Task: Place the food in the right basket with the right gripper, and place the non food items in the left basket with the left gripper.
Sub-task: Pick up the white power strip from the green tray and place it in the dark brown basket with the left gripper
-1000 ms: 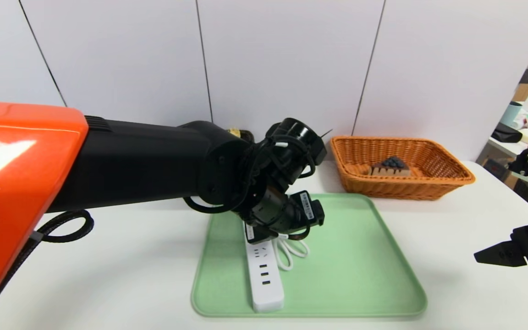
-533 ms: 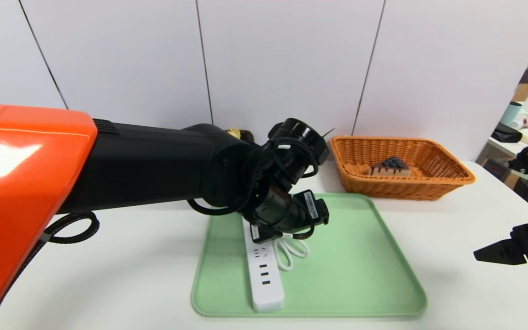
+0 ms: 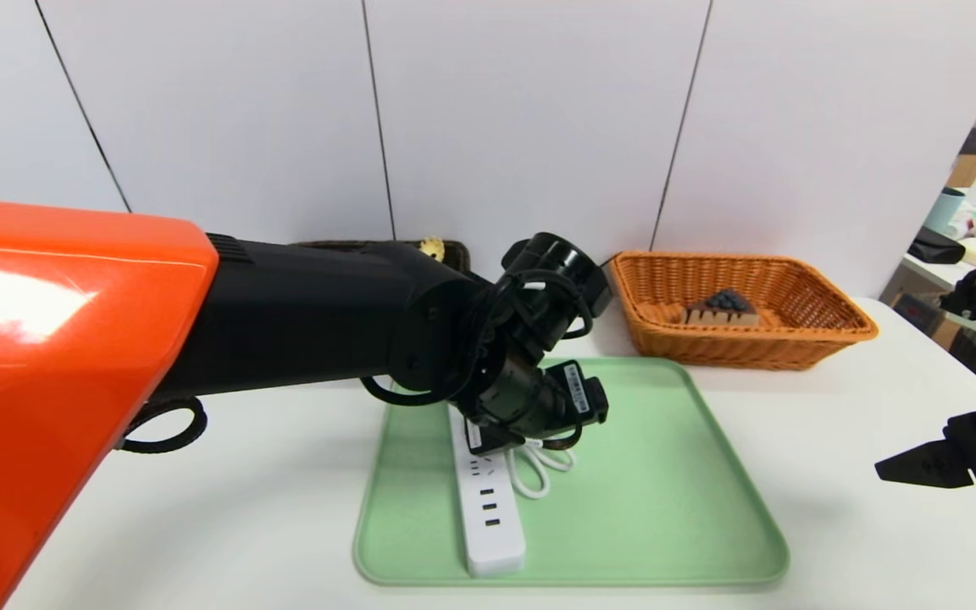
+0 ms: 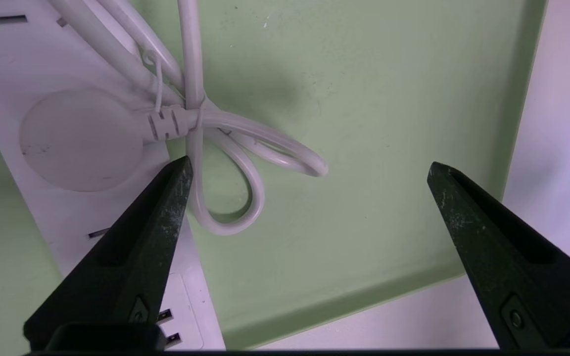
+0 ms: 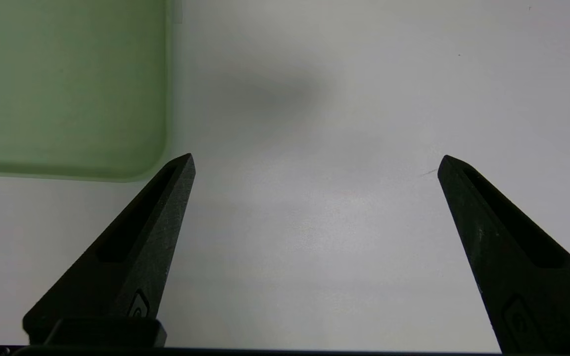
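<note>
Head view | left gripper (image 4: 309, 168) lower over power strip (image 3: 492, 517) | right gripper (image 3: 912, 468) unmoved

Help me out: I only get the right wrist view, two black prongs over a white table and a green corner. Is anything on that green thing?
Observer: Yes. It's a green tray, and a white power strip lies on it with its cord bundled beside it.
Operator: Is the other arm doing anything?
Observer: The left gripper hangs open just above the cord end of the strip, holding nothing.
Operator: And where's the food?
Observer: A cake slice sits inside the orange basket behind the tray.
</note>
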You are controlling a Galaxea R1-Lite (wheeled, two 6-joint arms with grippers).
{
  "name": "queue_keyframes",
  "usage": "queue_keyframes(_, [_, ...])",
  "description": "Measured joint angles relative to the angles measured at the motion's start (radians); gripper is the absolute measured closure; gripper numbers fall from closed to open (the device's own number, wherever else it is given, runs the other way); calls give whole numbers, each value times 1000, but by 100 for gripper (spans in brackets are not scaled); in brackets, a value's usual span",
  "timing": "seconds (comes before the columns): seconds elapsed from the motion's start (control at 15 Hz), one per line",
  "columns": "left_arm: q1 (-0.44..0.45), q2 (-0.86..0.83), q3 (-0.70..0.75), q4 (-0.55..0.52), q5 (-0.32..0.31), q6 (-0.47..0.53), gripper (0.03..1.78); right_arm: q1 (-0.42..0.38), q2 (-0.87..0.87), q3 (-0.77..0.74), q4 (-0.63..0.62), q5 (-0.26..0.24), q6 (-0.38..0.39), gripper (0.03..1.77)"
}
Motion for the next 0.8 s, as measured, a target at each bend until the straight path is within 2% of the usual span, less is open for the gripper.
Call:
queue_keyframes(0.47, [-1,19,-8,3,13,15,12,0,0,-8,1,1,-1,10])
queue_keyframes(0.8, [-3,9,3,10,119,105,12,-1,-1,-7,1,3,-1,10])
